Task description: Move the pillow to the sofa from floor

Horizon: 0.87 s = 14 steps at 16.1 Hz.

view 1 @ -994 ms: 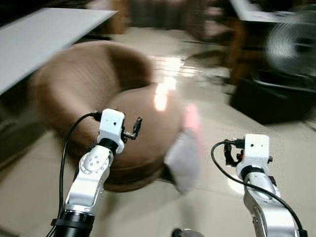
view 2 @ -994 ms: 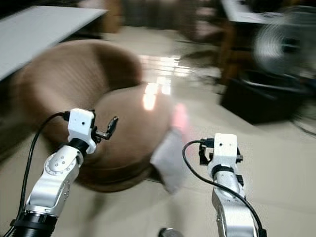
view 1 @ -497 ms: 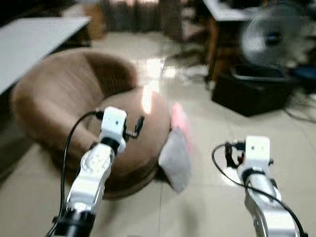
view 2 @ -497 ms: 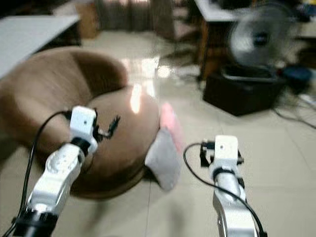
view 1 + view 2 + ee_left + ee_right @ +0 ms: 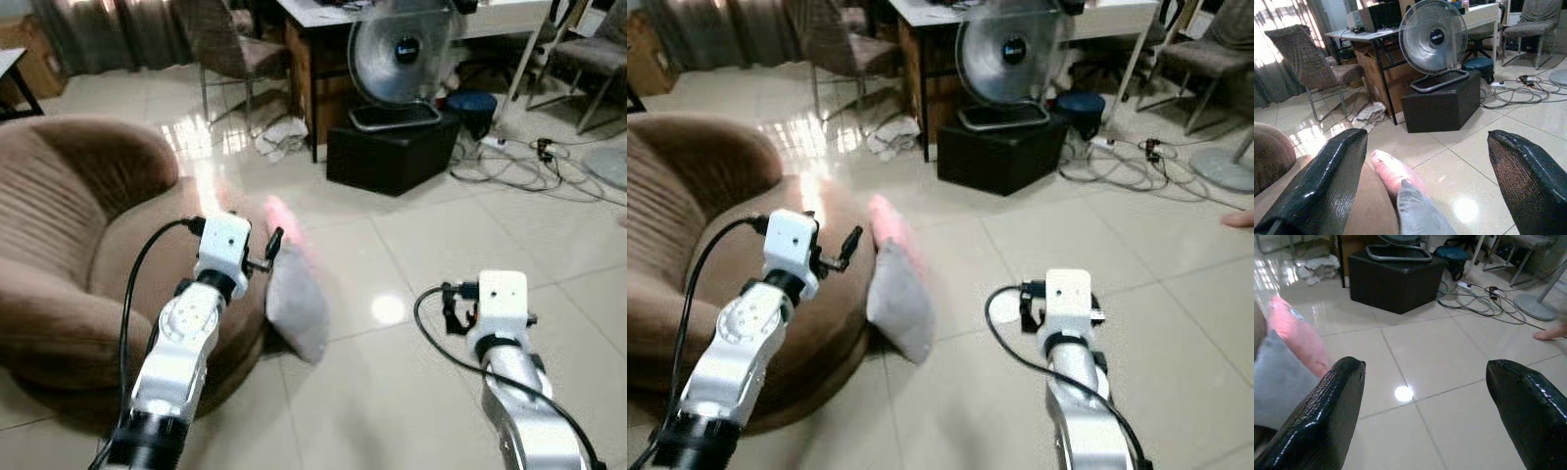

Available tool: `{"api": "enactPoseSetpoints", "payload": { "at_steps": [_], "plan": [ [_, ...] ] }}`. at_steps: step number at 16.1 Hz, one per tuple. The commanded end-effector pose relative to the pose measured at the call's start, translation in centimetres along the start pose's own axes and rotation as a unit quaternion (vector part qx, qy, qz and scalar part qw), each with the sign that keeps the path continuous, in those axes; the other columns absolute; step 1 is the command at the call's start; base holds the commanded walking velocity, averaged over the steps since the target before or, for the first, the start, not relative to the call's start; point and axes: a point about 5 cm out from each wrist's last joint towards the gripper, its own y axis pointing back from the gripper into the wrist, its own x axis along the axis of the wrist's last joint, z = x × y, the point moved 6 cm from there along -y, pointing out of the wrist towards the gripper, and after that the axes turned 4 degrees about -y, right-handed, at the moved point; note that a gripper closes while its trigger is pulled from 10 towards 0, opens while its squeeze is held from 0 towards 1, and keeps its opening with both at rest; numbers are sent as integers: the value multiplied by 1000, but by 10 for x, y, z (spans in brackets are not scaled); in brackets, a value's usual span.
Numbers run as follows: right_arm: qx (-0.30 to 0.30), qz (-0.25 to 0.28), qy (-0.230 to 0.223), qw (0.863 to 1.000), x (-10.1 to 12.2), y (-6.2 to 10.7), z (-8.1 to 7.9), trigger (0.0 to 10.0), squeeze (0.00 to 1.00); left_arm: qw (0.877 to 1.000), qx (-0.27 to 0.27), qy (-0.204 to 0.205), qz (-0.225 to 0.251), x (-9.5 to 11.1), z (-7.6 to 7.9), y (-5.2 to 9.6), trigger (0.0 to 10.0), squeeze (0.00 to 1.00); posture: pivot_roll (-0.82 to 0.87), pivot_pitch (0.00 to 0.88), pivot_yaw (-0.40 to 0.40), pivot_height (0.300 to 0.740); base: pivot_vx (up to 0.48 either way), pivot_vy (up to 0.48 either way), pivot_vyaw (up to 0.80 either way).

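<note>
The pillow (image 5: 294,299), grey with a pink face, stands on its edge on the tiled floor and leans against the front of the round brown sofa (image 5: 69,225). My left gripper (image 5: 272,247) is held up in front of me, just left of the pillow's top and apart from it. In the left wrist view the left gripper (image 5: 1425,142) is open, and the pillow (image 5: 1396,176) lies low between its fingers. My right gripper (image 5: 453,308) hangs open over bare floor to the right of the pillow, with the pillow (image 5: 1283,377) off to one side.
A standing fan (image 5: 397,44) sits on a black box (image 5: 392,162) beyond the pillow, beside a desk and a chair (image 5: 230,44). Cables (image 5: 519,162) trail across the floor at the right. A white cloth (image 5: 279,137) lies near the desk leg. A person's foot (image 5: 1547,334) shows at far right.
The whole view has swung to the right and sharpened, so the sofa now sits further left. Both arms keep the same raised pose, both grippers open and empty.
</note>
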Motion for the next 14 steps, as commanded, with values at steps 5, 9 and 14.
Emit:
{"api": "enactPoseSetpoints", "payload": {
  "at_steps": [5, 9, 14],
  "plan": [
    [23, 14, -6, 1000, 5, -4, -7, 10000, 0, 1000, -11, 1, -2, -9, -4, 4, 10000, 0, -56, 0, 52, 740, 128, 0, -320],
    [35, 38, 38, 998, 9, -7, -10, 10000, 0, 1000, -20, 0, -16, -24, -4, 14, 10000, 0, -49, 0, 45, 740, 348, 0, -200],
    [68, 54, 45, 995, 6, -4, -21, 10000, 0, 999, -5, 15, -42, -46, -9, 24, 10000, 0, -48, 0, 42, 740, 382, 0, 0]
  ]
}}
